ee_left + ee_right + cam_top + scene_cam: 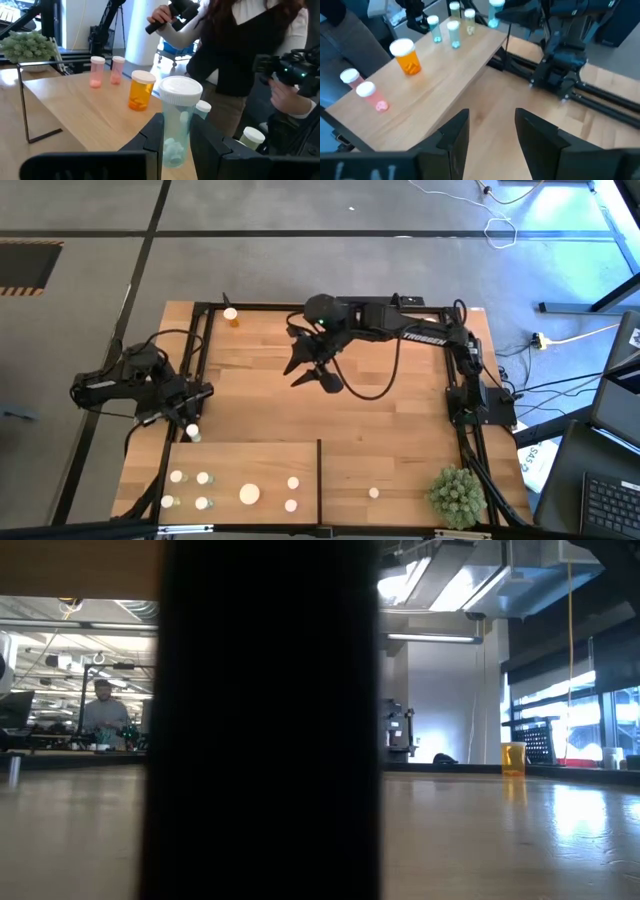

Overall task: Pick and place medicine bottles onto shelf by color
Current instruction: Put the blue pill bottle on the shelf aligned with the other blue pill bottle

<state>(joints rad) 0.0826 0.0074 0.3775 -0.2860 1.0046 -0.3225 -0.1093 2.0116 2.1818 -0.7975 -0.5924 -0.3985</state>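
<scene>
- High view: the left hand point(188, 420) sits over the left side of the bench point(400, 420), just off the shelf's far left corner.
- Left wrist view: the left hand point(175, 145) is clamped on a greenish bottle point(178, 120) with a white cap; the bottle stands upright between the 2 fingers.
- The shelf point(400, 470) lies along the near edge of the bench, with a thin dark bar at its right edge.
- Left of the bar stand 7 bottles point(203, 478), among them a wider orange one point(249, 494); right of it stands 1 bottle point(373, 493).
- A lone orange bottle point(231, 315) stands at the far edge of the bench, well apart from the shelf.
- The right hand point(318, 372) hangs above the middle of the bench; in the right wrist view its fingers point(452, 135) stand apart with nothing between them.
- A spiky green plant ball point(457, 495) sits at the near right corner.
- A person point(240, 50) stands just beyond the shelf.
</scene>
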